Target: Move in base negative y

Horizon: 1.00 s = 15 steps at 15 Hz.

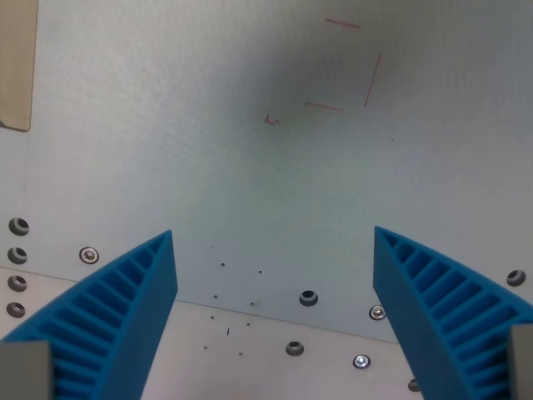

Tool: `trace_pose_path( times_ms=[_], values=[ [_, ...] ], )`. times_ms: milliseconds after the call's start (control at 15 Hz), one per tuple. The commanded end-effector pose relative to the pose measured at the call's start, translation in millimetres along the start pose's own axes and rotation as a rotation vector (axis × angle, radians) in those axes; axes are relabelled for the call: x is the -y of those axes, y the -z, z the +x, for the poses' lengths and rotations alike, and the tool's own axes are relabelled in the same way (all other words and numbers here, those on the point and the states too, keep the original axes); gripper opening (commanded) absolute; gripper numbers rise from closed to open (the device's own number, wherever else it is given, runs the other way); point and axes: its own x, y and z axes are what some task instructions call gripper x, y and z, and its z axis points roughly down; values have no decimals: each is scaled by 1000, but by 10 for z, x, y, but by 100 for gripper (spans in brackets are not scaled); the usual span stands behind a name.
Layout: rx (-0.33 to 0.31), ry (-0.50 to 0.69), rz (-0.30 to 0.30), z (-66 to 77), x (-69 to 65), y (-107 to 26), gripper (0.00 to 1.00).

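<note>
— Wrist view: what are the jaws doing?
— The gripper [275, 321] hangs over the pale desk [208, 167], its blue ribbed jaws spread wide, nothing between them.
— Anything else?
— Red pen marks [346, 71] ahead, bolts [309, 297] along a seam, tan panel [17, 62] at the far-left edge.

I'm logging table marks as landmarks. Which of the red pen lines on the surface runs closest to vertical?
The slanted red line at the upper right; it runs steeply top to bottom, while the two other red lines lie nearly horizontal.

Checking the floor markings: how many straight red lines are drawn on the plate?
3, all upper right: a short top line, a slanted line, a lower line. A small red corner mark sits apart.
</note>
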Motion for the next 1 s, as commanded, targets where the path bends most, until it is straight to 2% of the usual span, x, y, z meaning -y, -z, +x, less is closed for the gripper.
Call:
trace_pose_path(
  times_ms=[67, 1000],
  values=[
    [-5, 0, -1, -29, -50, 22, 100],
    [-5, 0, -1, -383, -750, 3, 100]
  ],
)
